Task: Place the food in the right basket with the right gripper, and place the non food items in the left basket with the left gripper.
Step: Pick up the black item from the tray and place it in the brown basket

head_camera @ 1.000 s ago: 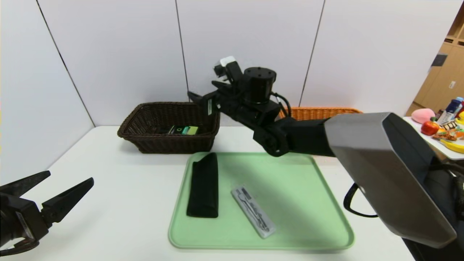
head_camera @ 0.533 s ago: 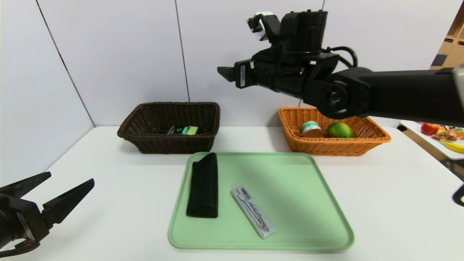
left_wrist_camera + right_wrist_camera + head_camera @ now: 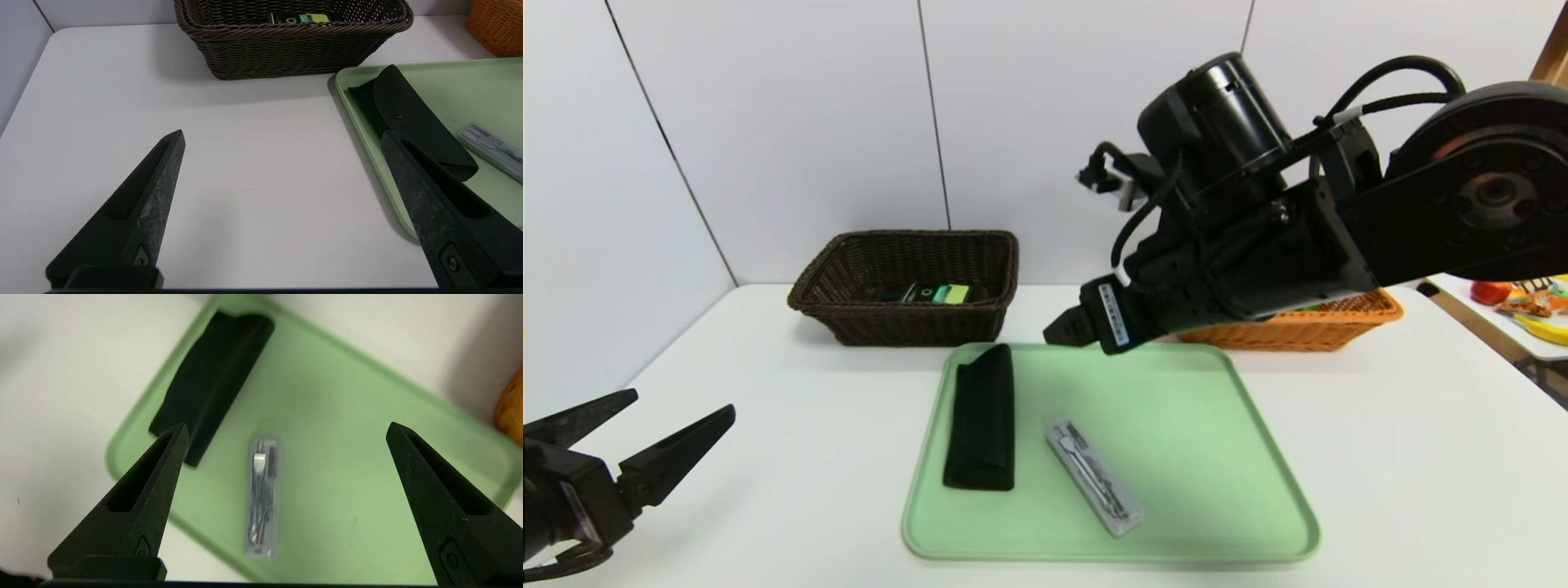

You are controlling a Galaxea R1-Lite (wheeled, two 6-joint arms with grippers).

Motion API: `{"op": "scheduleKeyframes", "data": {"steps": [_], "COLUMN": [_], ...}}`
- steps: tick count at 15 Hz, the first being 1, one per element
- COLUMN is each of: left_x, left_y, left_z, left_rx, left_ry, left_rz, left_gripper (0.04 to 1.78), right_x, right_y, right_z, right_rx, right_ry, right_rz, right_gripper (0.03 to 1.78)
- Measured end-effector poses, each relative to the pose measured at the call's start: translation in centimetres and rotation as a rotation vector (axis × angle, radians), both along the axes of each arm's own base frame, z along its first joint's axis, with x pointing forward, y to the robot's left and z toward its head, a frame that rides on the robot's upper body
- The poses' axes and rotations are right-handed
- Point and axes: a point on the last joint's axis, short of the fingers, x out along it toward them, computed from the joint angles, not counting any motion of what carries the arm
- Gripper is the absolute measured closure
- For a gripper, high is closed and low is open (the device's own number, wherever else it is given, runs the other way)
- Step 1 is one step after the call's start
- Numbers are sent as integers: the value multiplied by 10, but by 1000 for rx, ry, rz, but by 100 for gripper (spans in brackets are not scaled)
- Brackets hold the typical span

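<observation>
A black fabric pouch [image 3: 980,420] and a clear-grey cutlery case [image 3: 1094,478] lie on the green tray [image 3: 1217,457]. In the dark brown left basket [image 3: 907,322] lies a small black-and-green box. My right gripper [image 3: 1062,328] hangs above the tray's far edge, open and empty; its wrist view looks down on the case [image 3: 263,494] and pouch [image 3: 212,379]. The right arm covers most of the orange right basket [image 3: 1307,327], so the food is hidden. My left gripper [image 3: 682,403] is parked open over the table's near left, with the pouch [image 3: 408,118] off to its side.
White wall panels stand close behind both baskets. A side table [image 3: 1531,335] with toy fruit sits at the far right. The bulky right arm [image 3: 1421,220] spans the space above the tray's far right.
The right arm has swung at about the same height to above the tray's far edge, now covering the orange basket, and its jaws have spread wider. The left gripper has stayed still.
</observation>
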Motion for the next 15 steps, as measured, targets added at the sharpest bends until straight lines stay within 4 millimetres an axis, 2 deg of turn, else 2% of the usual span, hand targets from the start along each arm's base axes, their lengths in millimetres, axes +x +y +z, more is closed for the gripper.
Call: {"op": "scheduleKeyframes", "data": {"steps": [2, 4, 9, 13, 15], "left_x": [-1, -1, 3, 34, 52], "left_y": [0, 0, -17, -38, -51], "left_z": [0, 1, 8, 26, 27], "left_rx": [0, 1, -19, -28, -26], "left_ry": [-3, -7, -12, -21, -10], "left_rz": [1, -1, -175, -292, -335], "left_gripper": [13, 13, 13, 13, 13], "right_x": [-14, -19, -26, -35, -37], "right_y": [5, 8, -8, -25, -36], "right_z": [-15, -25, -23, -33, -30], "right_rx": [-66, -93, -98, -96, -61], "right_ry": [62, 86, 90, 89, 51], "right_rz": [41, 51, 34, 17, -6], "right_gripper": [13, 12, 12, 12, 12]}}
